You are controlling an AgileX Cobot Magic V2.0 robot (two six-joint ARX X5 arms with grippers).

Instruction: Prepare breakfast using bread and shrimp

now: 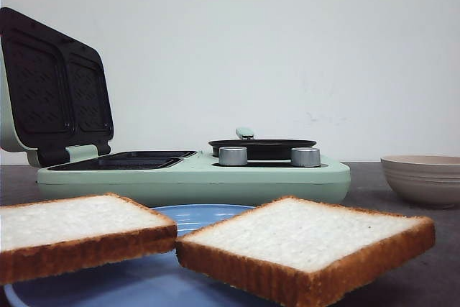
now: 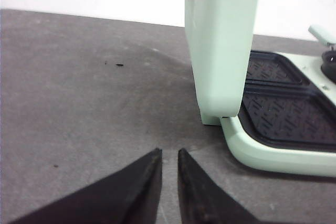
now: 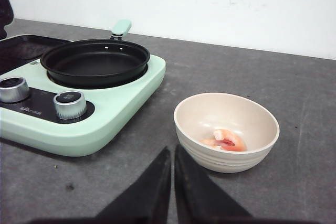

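Left gripper sits low, fingers nearly together, a thin gap between; right gripper low too, fingers almost touching.

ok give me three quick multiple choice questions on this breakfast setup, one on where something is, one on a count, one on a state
1. Where is the shrimp?
A. in the beige bowl
B. in the black pan
C. on the blue plate

2. How many bread slices lie on the blue plate?
A. one
B. two
C. four

3. What state is the sandwich maker's lid in?
A. shut flat
B. taken off and lying on the table
C. raised open

Answers:
1. A, the right wrist view shows the pink pieces at the bottom of the bowl, while the pan holds nothing.
2. B, the front view shows the left bread slice and the right bread slice side by side.
3. C, the lid stands up at the left end and the dark grill plates are exposed.
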